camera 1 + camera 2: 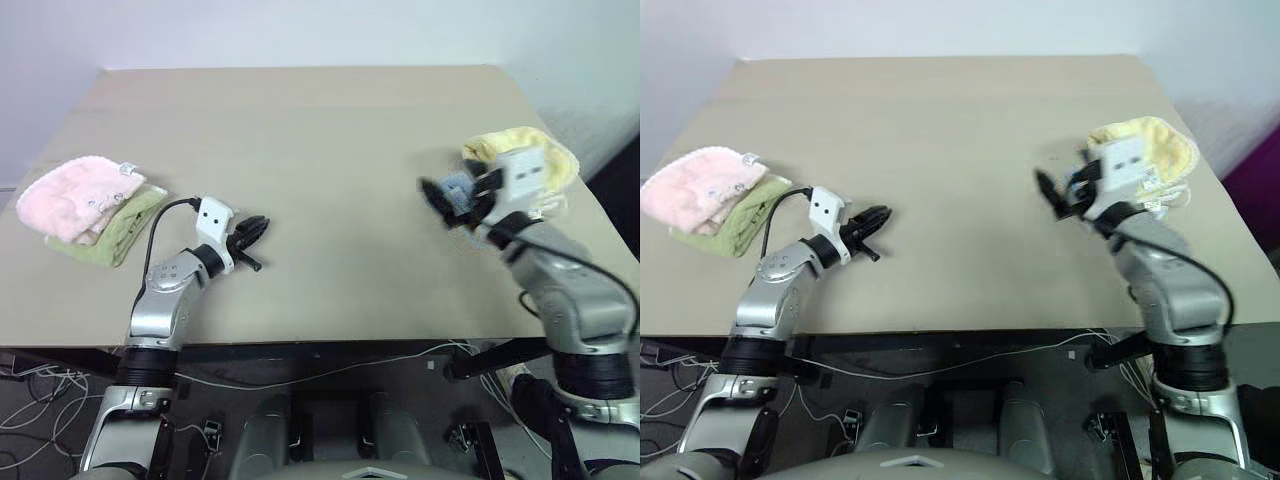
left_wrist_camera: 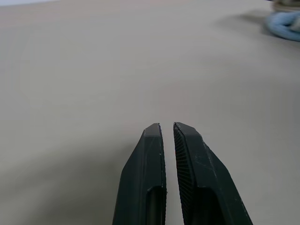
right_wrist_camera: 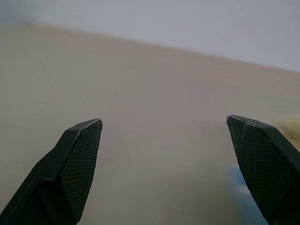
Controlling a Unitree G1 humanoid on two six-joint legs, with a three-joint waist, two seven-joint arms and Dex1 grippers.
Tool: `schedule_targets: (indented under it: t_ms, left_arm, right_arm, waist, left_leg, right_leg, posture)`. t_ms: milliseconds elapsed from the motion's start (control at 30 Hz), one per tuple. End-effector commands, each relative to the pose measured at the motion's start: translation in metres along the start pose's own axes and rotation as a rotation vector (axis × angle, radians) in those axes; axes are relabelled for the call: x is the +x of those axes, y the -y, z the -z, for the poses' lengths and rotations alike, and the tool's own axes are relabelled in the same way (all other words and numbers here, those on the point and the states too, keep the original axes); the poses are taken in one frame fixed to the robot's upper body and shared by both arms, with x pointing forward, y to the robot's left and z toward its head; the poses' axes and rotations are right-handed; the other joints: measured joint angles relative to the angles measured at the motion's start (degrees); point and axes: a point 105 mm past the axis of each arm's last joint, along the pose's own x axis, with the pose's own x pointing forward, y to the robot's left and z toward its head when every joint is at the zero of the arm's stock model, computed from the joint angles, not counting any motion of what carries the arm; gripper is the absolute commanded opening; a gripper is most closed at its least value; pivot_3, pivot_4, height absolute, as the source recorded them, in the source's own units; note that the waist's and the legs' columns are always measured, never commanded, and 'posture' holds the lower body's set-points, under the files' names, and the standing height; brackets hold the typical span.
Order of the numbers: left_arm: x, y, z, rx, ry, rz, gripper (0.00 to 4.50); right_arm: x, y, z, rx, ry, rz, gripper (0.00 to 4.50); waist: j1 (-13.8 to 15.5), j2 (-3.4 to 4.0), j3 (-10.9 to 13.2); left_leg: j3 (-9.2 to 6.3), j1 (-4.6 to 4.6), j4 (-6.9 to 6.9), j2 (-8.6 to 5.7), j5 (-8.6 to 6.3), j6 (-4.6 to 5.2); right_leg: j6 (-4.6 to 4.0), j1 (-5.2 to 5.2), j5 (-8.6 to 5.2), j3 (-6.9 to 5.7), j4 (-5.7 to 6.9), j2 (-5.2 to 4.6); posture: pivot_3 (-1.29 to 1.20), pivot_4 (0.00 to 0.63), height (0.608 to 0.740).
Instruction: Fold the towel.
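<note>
On a broad beige table [image 1: 320, 150], the towel [image 1: 545, 150], pale yellow terry cloth, is lying bunched in a loose heap near the table's right edge, well toward the robot's right side. The right gripper [image 1: 452, 205] is hovering above the tabletop just in front of that heap and toward the table's middle, its two black fingers [image 3: 77, 164] standing wide apart with nothing between them; the white wrist housing is overlapping the towel's near side in the head views, so whether the arm is touching the cloth cannot be told. The gripper's tips are pointing away from the towel, toward the centre of the table.

Far across the table, the left gripper [image 1: 252, 232] is sitting low over the surface near the front edge, its fingers [image 2: 152, 178] drawn nearly together with only a thin slit between them and gripping nothing. It is well apart from the towel.

At the table's left edge, a pink fluffy towel [image 1: 75, 195] is resting on top of a green folded cloth [image 1: 120, 235], both well clear of either gripper. In the left wrist view, a pale blue object [image 2: 283, 24] is lying at the far side of the table, too small to identify.
</note>
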Motion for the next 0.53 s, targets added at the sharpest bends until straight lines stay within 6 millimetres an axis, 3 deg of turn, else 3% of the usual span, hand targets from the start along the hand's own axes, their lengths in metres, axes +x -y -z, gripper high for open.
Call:
schedule_targets:
  t_ms: [33, 200, 533]
  left_arm:
    - [-0.010, -0.018, -0.006, 0.019, 0.032, -0.076, 0.43]
    - [-0.024, -0.027, -0.004, -0.002, 0.053, -0.168, 0.43]
    - [-0.035, -0.030, -0.005, 0.013, 0.027, -0.175, 0.43]
  right_arm:
    - [0.021, -0.026, 0.001, -0.091, 0.033, -0.089, 4.46]
    - [0.038, -0.050, 0.028, -0.089, 0.007, -0.158, 4.46]
    - [0.044, -0.060, 0.034, -0.060, 0.027, -0.175, 4.46]
  waist:
    - [-0.01, 0.00, 0.00]
    - [0.07, -0.03, 0.00]
    - [-0.01, -0.04, 0.01]
  left_leg:
    - [0.00, 0.00, 0.01, 0.00, 0.00, 0.00]
    - [-0.02, -0.01, 0.04, -0.03, 0.17, -0.29]
    - [-0.04, 0.00, 0.04, -0.02, 0.18, -0.33]
  right_leg:
    - [0.00, 0.00, 0.00, 0.00, 0.00, 0.00]
    - [0.00, 0.06, 0.00, -0.06, -0.02, -0.04]
    - [0.00, 0.08, 0.01, -0.08, -0.02, -0.04]
  posture:
    - [0.00, 0.150, 0.740]
    - [0.00, 0.150, 0.740]
    - [0.00, 0.150, 0.740]
